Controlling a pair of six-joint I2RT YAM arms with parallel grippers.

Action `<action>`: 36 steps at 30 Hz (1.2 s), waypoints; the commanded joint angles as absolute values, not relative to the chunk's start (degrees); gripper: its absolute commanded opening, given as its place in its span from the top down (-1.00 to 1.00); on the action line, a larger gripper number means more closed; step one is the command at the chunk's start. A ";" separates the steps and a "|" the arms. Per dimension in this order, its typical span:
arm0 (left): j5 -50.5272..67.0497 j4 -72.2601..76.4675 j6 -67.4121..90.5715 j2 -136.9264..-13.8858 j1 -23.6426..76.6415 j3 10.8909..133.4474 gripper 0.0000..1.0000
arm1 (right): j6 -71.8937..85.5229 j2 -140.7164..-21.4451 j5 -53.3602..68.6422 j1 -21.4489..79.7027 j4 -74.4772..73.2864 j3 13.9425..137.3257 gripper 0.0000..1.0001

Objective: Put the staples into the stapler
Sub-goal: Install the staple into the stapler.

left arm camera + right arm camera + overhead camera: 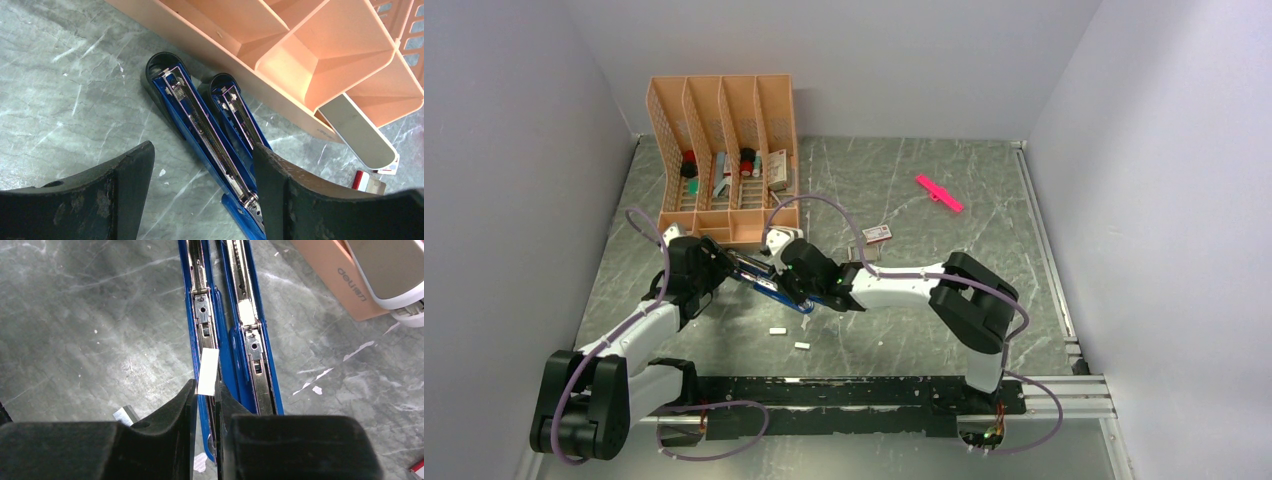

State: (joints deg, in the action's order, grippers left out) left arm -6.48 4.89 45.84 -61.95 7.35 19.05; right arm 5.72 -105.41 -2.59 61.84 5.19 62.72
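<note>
Two blue staplers lie opened flat on the marble table, side by side with the metal channels up point(200, 120) point(235, 340). My right gripper point(205, 390) is shut on a short pale strip of staples point(207, 371), held just over the left channel. My left gripper point(202, 152) stands open at the staplers' hinge end. Its right finger point(280, 190) covers part of the right stapler, and its left finger point(125, 185) is well apart from the staplers, over bare table.
An orange desk organizer point(724, 150) stands right behind the staplers, with a grey-white object point(357, 132) beside it. Two loose staple strips point(776, 331) point(802, 346) lie in front. The staple box point(877, 233) and a pink stick point(939, 193) lie further right.
</note>
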 commanded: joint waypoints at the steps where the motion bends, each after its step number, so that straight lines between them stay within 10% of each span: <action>1: -7.64 6.84 45.35 -62.05 7.91 18.46 -0.52 | 5.35 -106.91 -2.10 61.98 4.32 64.51 1.00; 36: -8.26 6.54 45.44 -61.70 8.35 18.45 -0.53 | 4.01 -108.86 -2.26 62.52 -2.59 67.46 1.00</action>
State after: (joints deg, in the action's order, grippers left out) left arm -7.31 4.89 45.87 -61.95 7.99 19.00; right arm 4.84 -107.55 -2.42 61.93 0.32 66.41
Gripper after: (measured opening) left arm 0.763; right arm 0.181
